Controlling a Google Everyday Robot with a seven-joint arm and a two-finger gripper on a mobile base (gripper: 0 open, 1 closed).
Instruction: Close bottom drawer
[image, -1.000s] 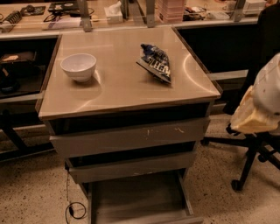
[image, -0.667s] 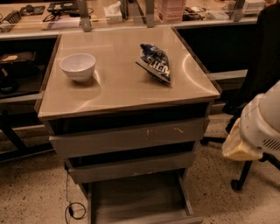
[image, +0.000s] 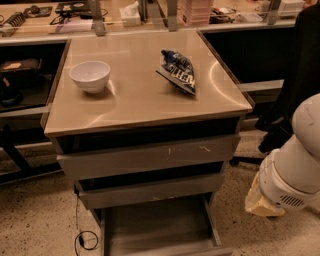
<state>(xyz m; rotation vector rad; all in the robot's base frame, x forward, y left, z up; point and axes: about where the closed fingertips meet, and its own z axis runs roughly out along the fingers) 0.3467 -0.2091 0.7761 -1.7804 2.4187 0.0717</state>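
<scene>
The bottom drawer (image: 157, 227) is the lowest of three grey metal drawers and stands pulled far out toward me, its shallow tray bare inside. Its front runs along the frame's bottom edge. Above it the middle drawer (image: 150, 190) and the scratched top drawer (image: 150, 156) are each out a little. My white arm (image: 295, 165) hangs at the right of the cabinet. My gripper (image: 261, 204) is the tan end at its lower left, level with the bottom drawer and apart from its right side.
On the cabinet top (image: 135, 95) sit a white bowl (image: 90, 75) and a blue snack bag (image: 178, 70). A black chair (image: 295, 75) stands behind my arm. A cable (image: 82, 235) lies on the floor at the left. Benches with clutter run along the back.
My arm has come down and to the left, closer to the cabinet's right side. The drawers, bowl and bag have not moved.
</scene>
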